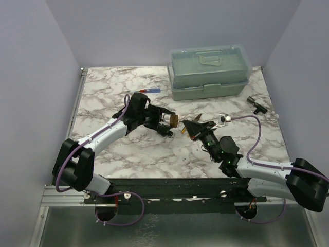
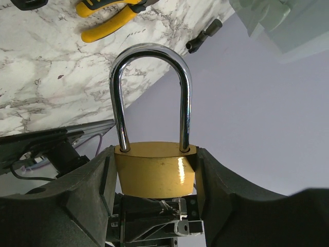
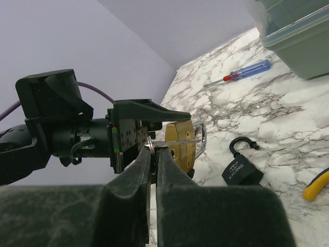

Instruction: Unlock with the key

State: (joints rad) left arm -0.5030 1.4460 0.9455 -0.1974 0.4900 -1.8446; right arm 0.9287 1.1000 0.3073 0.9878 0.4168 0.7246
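**Key pinched at the brass padlock, turn not yet made**

The right gripper (image 3: 153, 154) is closed to a sliver, pinching the key (image 3: 175, 141) at its head. The thin blade reaches out to the underside of the brass padlock (image 2: 151, 177). Blade tip against that face; whether it sits in the keyway cannot be told.

The left gripper (image 2: 155, 154) is clamped on the padlock's brass body from both sides and holds it off the table (image 1: 103, 98). The shackle (image 2: 151, 56) points away from the wrist, both legs seated in the body, so it reads as locked.

Handling, judged:
- The key is tiny, flat, stiff metal, light and slick, so it slips or twists easily between the pads.
- It is best held on the flat faces of the head, blade left free, so a wrist roll carries into the lock.
- The ring at the head may swing and get in the way.
- The padlock is rigid, smooth and heavy for its size. The side grip on its body suits it and leaves the keyway face and shackle clear.

Around the brass padlock:
- A black padlock (image 3: 241, 172) lies on the table just beyond it.
- The screwdriver (image 3: 247, 70) lies farther off.
- The yellow pliers (image 3: 316, 186) are at the frame edge.
- The green toolbox (image 1: 209, 72) is well behind.
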